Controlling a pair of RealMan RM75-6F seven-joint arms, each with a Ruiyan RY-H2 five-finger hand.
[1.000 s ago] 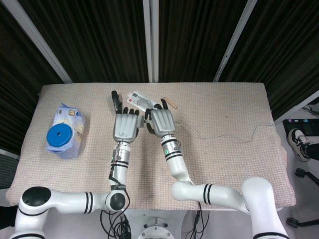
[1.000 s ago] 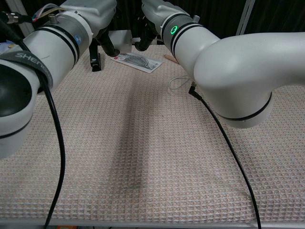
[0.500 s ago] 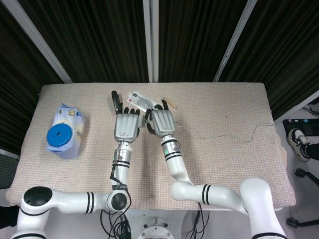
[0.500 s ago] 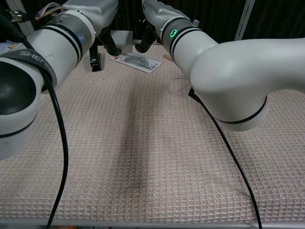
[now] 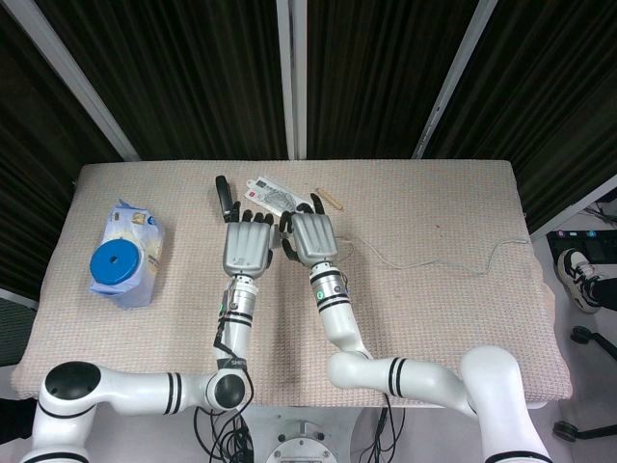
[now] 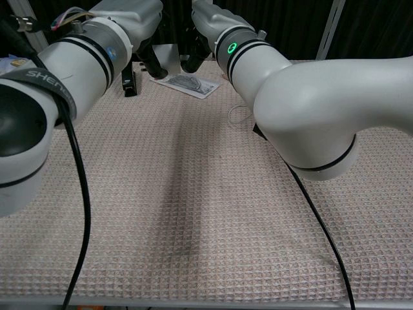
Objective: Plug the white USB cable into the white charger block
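Visibly, the white USB cable (image 5: 434,258) trails lengthwise rightward from the right hand (image 5: 312,237).

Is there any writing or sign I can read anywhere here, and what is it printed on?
"SHEN...": white letters on the black band of the left arm, cut off at the edge, chest view.
A round green lit sign on the right arm's wrist: a ring, no letters.
Blue-and-white packet: print too small to read.
Flat packet beyond the hands: print too blurred to read.
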